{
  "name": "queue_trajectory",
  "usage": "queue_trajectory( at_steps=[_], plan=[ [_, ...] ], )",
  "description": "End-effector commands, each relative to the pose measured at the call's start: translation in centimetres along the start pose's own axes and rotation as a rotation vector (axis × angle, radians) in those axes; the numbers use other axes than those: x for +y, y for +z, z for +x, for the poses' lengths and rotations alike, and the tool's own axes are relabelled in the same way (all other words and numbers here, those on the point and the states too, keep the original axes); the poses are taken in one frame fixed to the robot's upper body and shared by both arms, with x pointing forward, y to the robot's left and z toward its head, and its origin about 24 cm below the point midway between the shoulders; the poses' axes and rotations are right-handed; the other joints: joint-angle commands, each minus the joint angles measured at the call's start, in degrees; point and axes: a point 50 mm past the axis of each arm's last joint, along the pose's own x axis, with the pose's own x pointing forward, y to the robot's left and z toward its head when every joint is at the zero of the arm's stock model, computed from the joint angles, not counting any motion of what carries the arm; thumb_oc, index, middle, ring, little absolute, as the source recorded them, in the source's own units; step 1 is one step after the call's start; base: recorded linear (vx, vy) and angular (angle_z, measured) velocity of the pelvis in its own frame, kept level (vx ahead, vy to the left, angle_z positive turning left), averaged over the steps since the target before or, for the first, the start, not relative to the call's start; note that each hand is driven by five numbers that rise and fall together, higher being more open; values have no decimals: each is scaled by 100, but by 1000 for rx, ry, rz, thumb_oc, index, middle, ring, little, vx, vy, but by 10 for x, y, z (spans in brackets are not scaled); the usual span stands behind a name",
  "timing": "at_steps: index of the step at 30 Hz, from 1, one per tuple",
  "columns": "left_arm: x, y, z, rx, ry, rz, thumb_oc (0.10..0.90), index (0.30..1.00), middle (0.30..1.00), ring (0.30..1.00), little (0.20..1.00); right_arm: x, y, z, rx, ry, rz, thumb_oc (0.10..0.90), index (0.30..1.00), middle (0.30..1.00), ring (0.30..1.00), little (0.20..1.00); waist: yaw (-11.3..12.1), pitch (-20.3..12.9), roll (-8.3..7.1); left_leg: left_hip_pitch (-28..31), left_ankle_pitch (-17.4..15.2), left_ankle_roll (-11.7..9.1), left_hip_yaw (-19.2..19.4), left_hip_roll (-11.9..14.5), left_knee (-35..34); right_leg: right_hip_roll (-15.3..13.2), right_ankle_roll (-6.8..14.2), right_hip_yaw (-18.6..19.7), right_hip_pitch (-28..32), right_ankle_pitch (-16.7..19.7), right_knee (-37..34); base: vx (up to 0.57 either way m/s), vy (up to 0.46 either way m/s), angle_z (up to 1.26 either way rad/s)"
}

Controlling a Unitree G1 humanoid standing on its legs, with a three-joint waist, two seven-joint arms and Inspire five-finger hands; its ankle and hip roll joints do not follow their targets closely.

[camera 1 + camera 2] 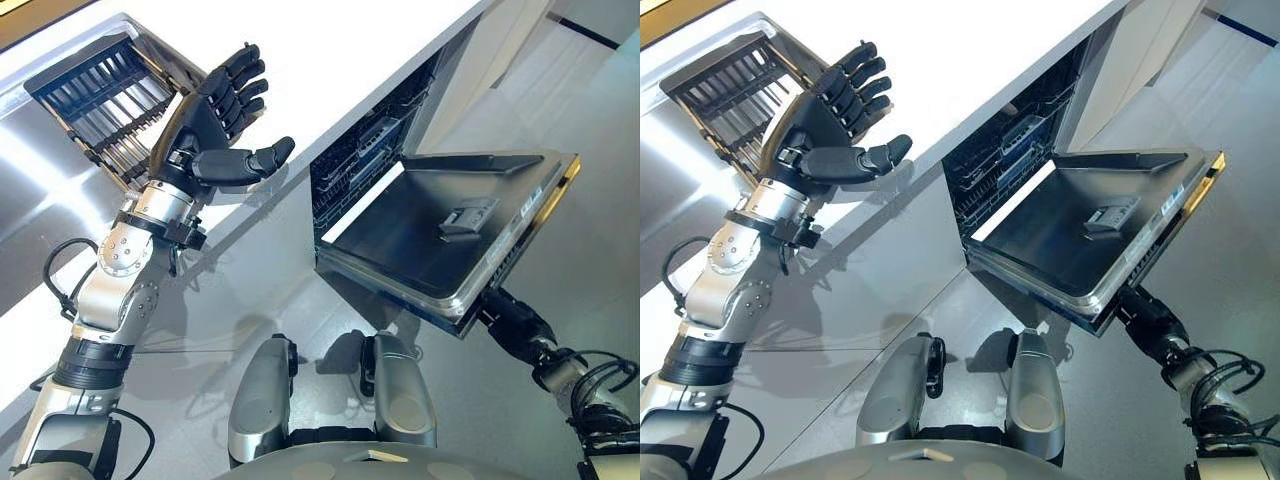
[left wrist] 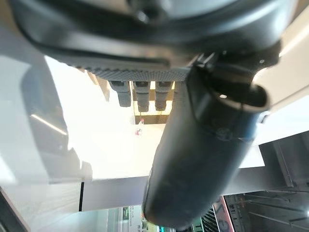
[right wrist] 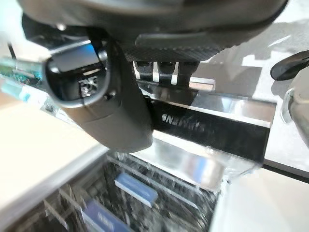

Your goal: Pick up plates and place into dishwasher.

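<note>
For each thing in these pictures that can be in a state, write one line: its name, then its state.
dishwasher door: partly open, tilted outward, held from beneath at its outer edge.
dishwasher rack: inside the machine, no plates visible in it.
dish rack: on the counter, no plates visible in it.
left hand: raised over the counter, fingers relaxed, holding nothing.
right hand: under the door's edge, fingers nearly straight against it.

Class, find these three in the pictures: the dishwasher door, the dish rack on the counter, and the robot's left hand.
dishwasher door point(image 1: 420, 235): left eye view, on its bare inner panel.
dish rack point(image 1: 105, 100): left eye view, on its dark slats.
left hand point(image 1: 195, 125): left eye view, on the palm; fingers spread, empty.
</note>
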Motion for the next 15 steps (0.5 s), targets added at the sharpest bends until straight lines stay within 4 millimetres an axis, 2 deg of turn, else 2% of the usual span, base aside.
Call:
queue_trajectory(
  at_steps=[1, 3, 6, 11, 15],
  plan=[
    [-14, 19, 16, -164, -58, -46, 800, 900, 900, 900, 900, 202, 83, 33, -321, 889, -74, 800, 900, 900, 900, 900, 322, -649, 64, 43, -198, 476, 12, -340, 48, 171, -290, -83, 349, -21, 275, 22, -6, -13],
    [-15, 19, 18, -161, -63, -47, 800, 900, 900, 900, 900, 215, 96, 29, -356, 930, -94, 800, 900, 900, 900, 900, 343, -667, 46, 48, -212, 469, 10, -343, 60, 158, -288, -94, 374, -24, 261, 27, -8, -14],
    [-15, 20, 24, -159, -82, -52, 800, 900, 900, 900, 900, 238, 127, 19, -447, 997, -117, 800, 900, 900, 900, 900, 396, -707, 26, 35, -246, 450, -8, -366, 113, 123, -280, -122, 403, -45, 264, 27, -7, -10],
    [-17, 22, 31, -158, -101, -59, 800, 900, 900, 900, 900, 253, 147, 15, -494, 1004, -119, 800, 900, 900, 900, 900, 457, -770, 6, 41, -298, 440, -32, -397, 177, 77, -282, -157, 477, -70, 251, 41, -1, 2],
    [-17, 22, 34, -150, -108, -67, 800, 900, 900, 900, 900, 256, 153, 17, -500, 983, -107, 800, 900, 900, 900, 900, 500, -823, -2, 65, -329, 435, -63, -427, 204, 51, -279, -177, 559, -82, 214, 65, -3, 10]
  ],
)
